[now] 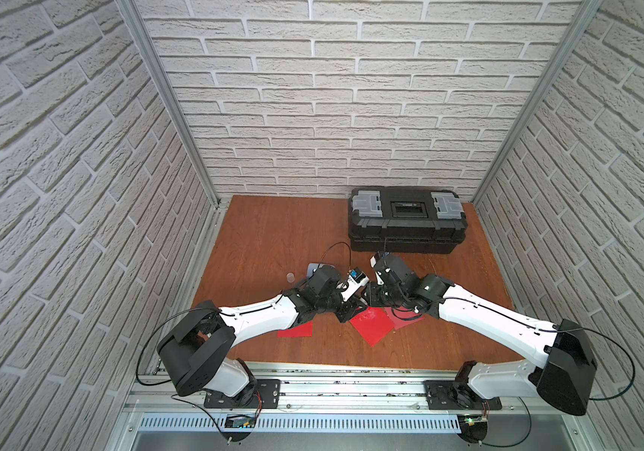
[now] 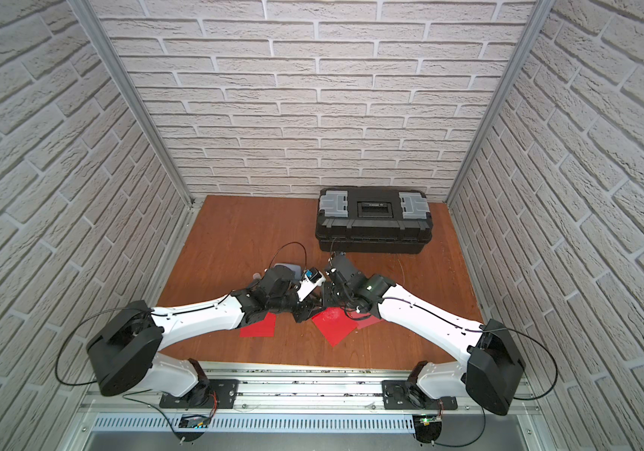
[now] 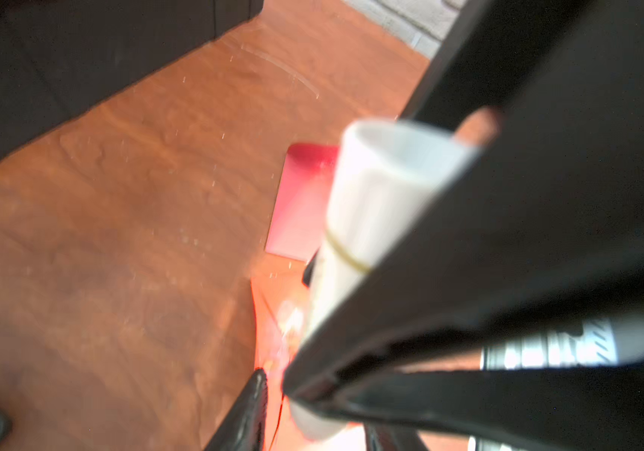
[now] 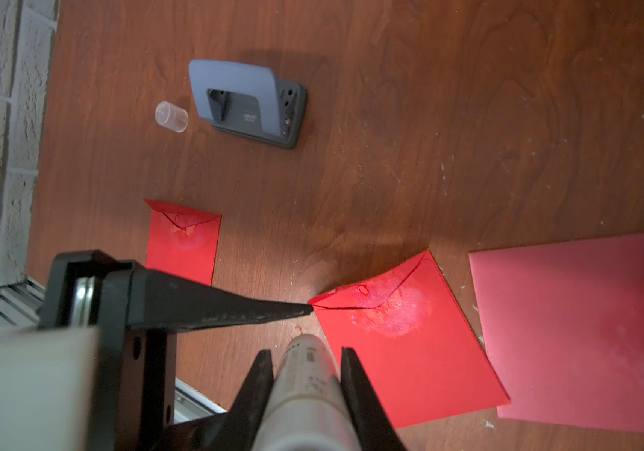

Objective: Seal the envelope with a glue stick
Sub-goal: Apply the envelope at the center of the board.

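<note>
so, loose cap (image 4: 172, 116): translucent, on the tabletop (image 4: 429, 97) just beside the hole punch.
hole punch (image 4: 246, 101): grey-blue, behind the left arm's wrist and mostly hidden by it in both top views.
small envelope (image 4: 183, 242): red, flap down, with a pale smear at the flap's point; partly under the left arm in both top views.
left fingers (image 4: 214, 306): parted and gripping nothing. one pointed finger runs past the glue stick's free end with a sliver of tabletop showing between them. its tip meets the middle envelope's corner; whether it presses the paper i cannot tell.
glue stick (image 4: 308, 375): white tube with a printed label, over the tabletop between the small envelope and the middle envelope, its free end just beside that corner; blurred in the left wrist view.
right fingers (image 4: 351, 375): clenched on the glue stick, one on each side of the tube.
middle envelope (image 1: 373, 328): red, turned cornerwise, flap down, with a whitish smear and a small tear at the flap.
large envelope (image 4: 586, 324): duller red, just beside the middle envelope, partly under the right arm.
toolbox (image 1: 406, 218): black, closed, at the back of the tabletop, well apart.
</note>
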